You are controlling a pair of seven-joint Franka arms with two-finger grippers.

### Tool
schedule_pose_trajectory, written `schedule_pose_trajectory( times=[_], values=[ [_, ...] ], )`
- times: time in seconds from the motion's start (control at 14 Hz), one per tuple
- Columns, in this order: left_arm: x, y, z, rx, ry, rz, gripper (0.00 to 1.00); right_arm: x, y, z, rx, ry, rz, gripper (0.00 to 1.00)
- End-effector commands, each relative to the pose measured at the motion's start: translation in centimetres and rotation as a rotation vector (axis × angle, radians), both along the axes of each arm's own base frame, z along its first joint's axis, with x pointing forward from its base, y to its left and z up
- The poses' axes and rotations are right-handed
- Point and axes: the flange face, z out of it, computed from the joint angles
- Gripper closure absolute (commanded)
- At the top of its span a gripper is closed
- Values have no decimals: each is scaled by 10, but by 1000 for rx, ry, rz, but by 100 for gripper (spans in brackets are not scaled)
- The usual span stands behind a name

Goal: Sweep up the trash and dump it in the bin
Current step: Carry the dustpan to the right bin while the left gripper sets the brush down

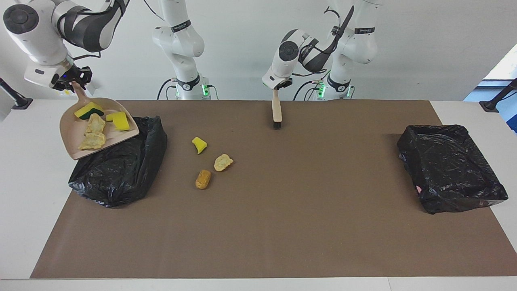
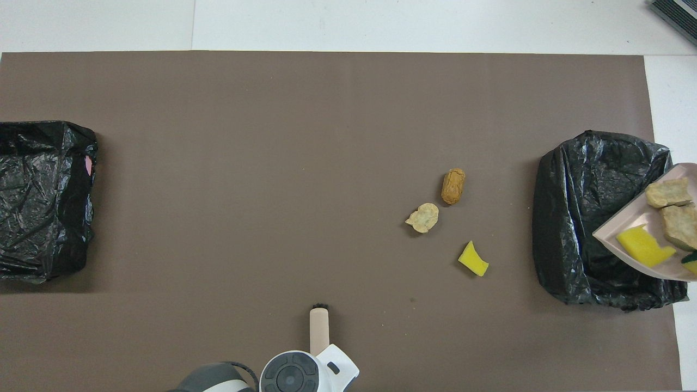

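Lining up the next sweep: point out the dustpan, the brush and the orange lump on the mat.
dustpan (image 1: 72,135): facing view, bare pan floor.
brush (image 1: 276,110): facing view, middle of handle.
orange lump (image 1: 203,179): facing view, its centre.

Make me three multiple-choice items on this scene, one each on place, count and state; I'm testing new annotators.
1. What is the dustpan over?
A. the bin at the right arm's end
B. the bin at the left arm's end
C. the loose pieces

2. How many pieces lie on the mat?
A. one
B. three
C. six

3. The brush is
A. lying on the mat
B. in a bin
C. held by the left hand

Answers: 1 A, the right hand holds it above that bin's edge. 2 B, a yellow chunk and two tan lumps. 3 C, it hangs bristles down.
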Motion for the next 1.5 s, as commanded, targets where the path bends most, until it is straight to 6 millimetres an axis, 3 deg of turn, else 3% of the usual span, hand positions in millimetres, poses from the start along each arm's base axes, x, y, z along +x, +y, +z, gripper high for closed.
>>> schedule_pose_trajectory(
  times=[0.0, 0.14, 0.29, 0.5, 0.64, 0.71, 0.79, 1.0, 1.14, 1.29, 1.43],
  values=[
    [0, 2, -1, -22, 6, 5, 74, 8, -3, -2, -77, -19, 2, 100],
    [1, 2, -1, -23, 5, 5, 73, 8, -1, -1, -90, -27, -12, 100],
    [1, 2, -1, -24, 4, 6, 63, 10, 4, -1, -122, -14, -14, 100],
    [2, 3, -1, -24, 7, 7, 62, 16, 8, 2, -183, -7, 27, 100],
    [6, 1, 1, -35, 6, -9, 46, 18, 9, 2, -207, -5, 45, 100],
    [12, -2, 0, -44, -2, -10, 19, 19, 9, 1, -222, -9, 59, 100],
    [31, -2, 3, -52, -20, 9, 0, 22, 7, 0, -241, -12, 76, 100],
    [96, 10, 19, -68, -80, 42, 0, 25, 4, 1, -285, -12, 111, 100],
    [146, 34, 28, -44, -195, -73, 0, 28, 4, 2, -307, -12, 137, 100],
    [214, 64, 44, 8, -282, -70, 0, 28, 3, 2, -317, 5, 177, 100],
    [261, 81, 54, 95, -353, -106, 0, 39, 24, 4, -360, 55, 282, 100]
  ],
)
